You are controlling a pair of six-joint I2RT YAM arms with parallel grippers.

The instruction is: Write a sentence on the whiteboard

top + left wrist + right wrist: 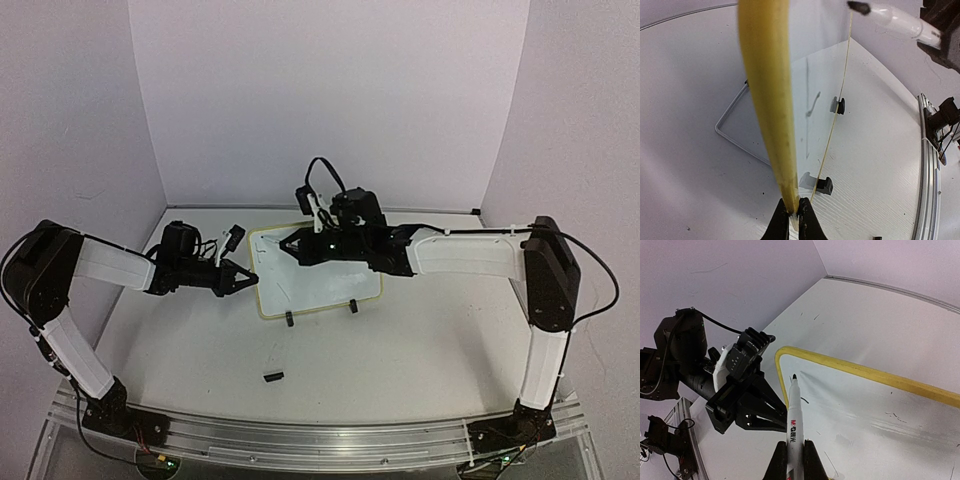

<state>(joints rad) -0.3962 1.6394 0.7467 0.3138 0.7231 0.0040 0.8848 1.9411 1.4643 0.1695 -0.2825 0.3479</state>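
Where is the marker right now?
In the right wrist view, the marker is clamped in the right tool, its tip over a corner of the whiteboard, beside the left tool.

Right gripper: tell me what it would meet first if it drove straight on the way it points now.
The right gripper is shut on a marker; its tip would likely meet the whiteboard face just inside the yellow corner first, though the gap is unclear.

Pale lilac walls (pixel 330 90) enclose white tabletop (pixel 420 350); aluminium rail (pixel 320 436) along near edge.
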